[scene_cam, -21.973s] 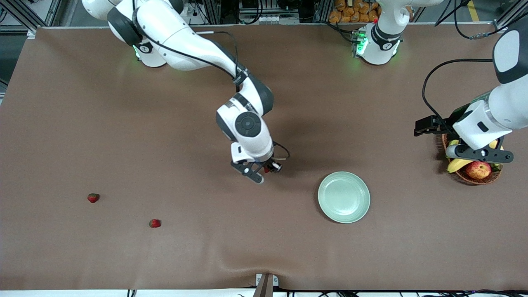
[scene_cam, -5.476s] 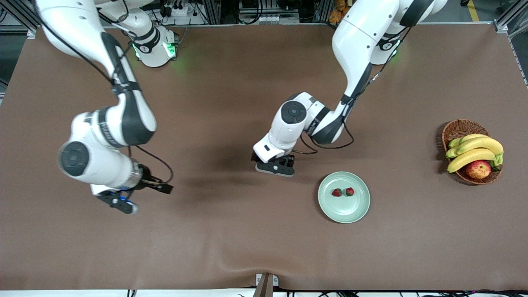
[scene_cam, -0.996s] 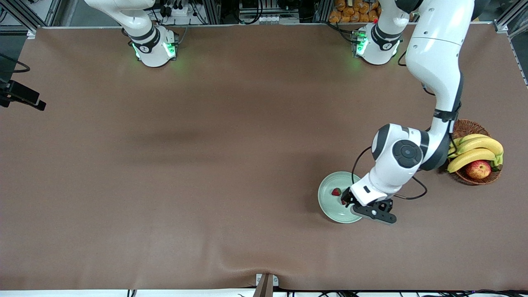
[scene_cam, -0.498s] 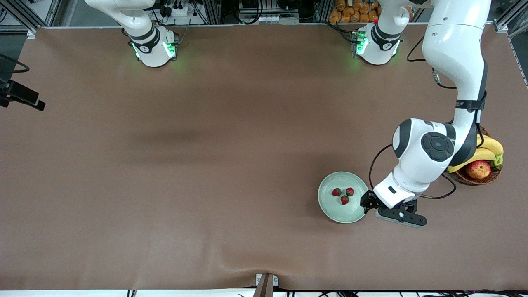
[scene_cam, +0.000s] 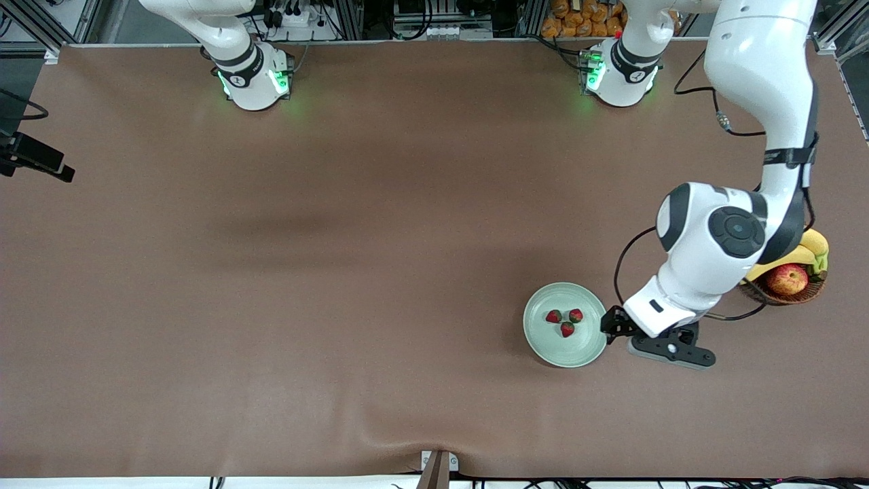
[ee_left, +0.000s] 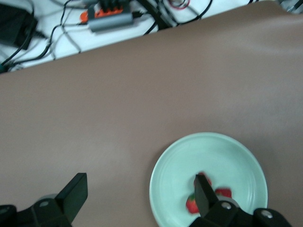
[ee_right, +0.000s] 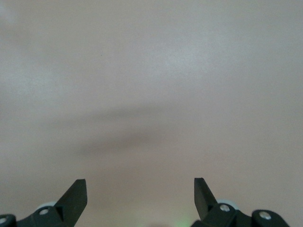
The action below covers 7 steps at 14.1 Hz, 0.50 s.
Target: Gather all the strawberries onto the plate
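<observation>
Plate [scene_cam: 565, 343] sits lower right of centre on the counter [scene_cam: 339, 272], all three strawberries [scene_cam: 565, 322] in it. Left gripper [scene_cam: 652, 339] over counter beside plate rim, fingers released, empty; right gripper [ee_right: 140, 198] upper-left frame edge, released, waiting. Retract clear of the rim; nothing left to collect.

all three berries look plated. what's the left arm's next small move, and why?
Probably lift the left gripper up and away from the plate. All three strawberries sit in the plate, none shows elsewhere on the table, and the left gripper is open and empty at the plate's rim on the basket side. The right gripper is open over bare table, waiting.
</observation>
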Motion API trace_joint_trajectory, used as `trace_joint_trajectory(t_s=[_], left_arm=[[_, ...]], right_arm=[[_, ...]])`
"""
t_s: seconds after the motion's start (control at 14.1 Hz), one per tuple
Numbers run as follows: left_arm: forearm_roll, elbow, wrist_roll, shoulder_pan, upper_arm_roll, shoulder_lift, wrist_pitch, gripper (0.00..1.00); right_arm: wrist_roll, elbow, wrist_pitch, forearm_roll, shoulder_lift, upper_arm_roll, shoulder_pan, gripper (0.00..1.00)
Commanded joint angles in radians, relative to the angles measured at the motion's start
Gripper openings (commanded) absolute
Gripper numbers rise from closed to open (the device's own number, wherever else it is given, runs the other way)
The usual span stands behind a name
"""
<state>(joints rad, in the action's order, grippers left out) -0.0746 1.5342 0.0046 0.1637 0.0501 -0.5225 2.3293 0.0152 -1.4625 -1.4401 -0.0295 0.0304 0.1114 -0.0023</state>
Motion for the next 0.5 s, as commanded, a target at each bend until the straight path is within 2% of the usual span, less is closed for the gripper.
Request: trace_joint_trajectory(t_s=[0.0, 0.43], left_arm=[[-0.002, 0.024, 0.003, -0.064, 0.045, 0.094, -0.123, 1.00], [0.024, 0.017, -0.014, -0.056, 0.060, 0.240, -0.312, 1.00]], right_arm=[[0.009, 0.004, 0.001, 0.010, 0.000, -0.015, -0.018, 1.00], [0.009, 0.004, 0.000, 0.010, -0.001, -0.015, -0.018, 1.00]])
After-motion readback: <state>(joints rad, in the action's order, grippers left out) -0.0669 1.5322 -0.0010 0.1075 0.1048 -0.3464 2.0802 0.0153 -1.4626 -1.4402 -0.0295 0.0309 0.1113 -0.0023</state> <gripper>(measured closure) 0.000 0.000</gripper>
